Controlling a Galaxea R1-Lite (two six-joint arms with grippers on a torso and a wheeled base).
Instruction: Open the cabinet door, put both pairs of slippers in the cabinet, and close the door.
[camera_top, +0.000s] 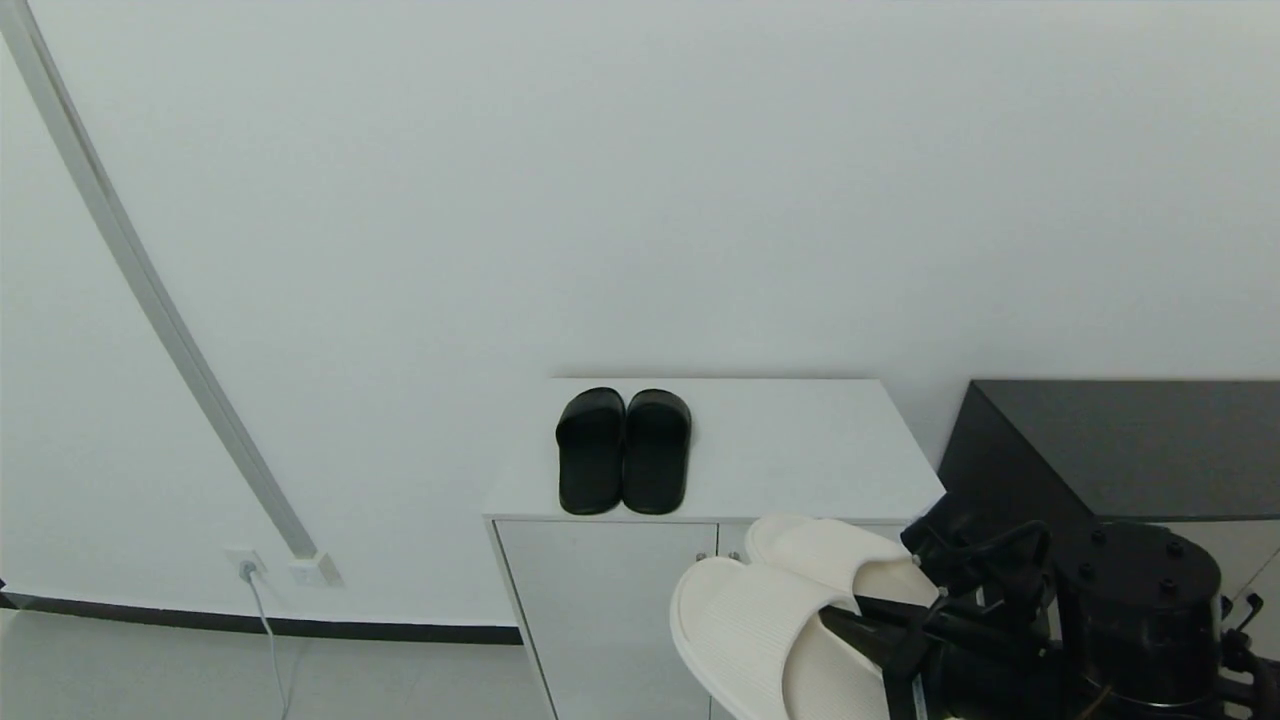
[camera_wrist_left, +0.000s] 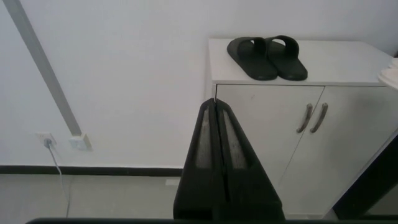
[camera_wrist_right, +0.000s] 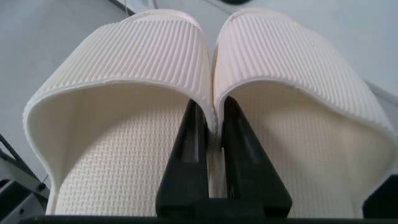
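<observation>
A pair of black slippers (camera_top: 624, 450) (camera_wrist_left: 267, 57) lies side by side on top of the white cabinet (camera_top: 800, 440), toward its left side. Both cabinet doors (camera_wrist_left: 261, 124) are closed, with two metal handles (camera_wrist_left: 313, 118) at the middle seam. My right gripper (camera_top: 865, 612) (camera_wrist_right: 213, 115) is shut on a pair of white slippers (camera_top: 790, 610) (camera_wrist_right: 155, 68), pinching their touching inner edges, and holds them in the air in front of the cabinet's right door. My left gripper (camera_wrist_left: 216, 102) is shut with nothing in it, some way off to the cabinet's left front.
A black piece of furniture (camera_top: 1120, 440) stands right of the cabinet. On the wall at the left are a slanted metal strip (camera_top: 150, 290) and a socket with a cable (camera_top: 245, 568). Open floor lies left of the cabinet.
</observation>
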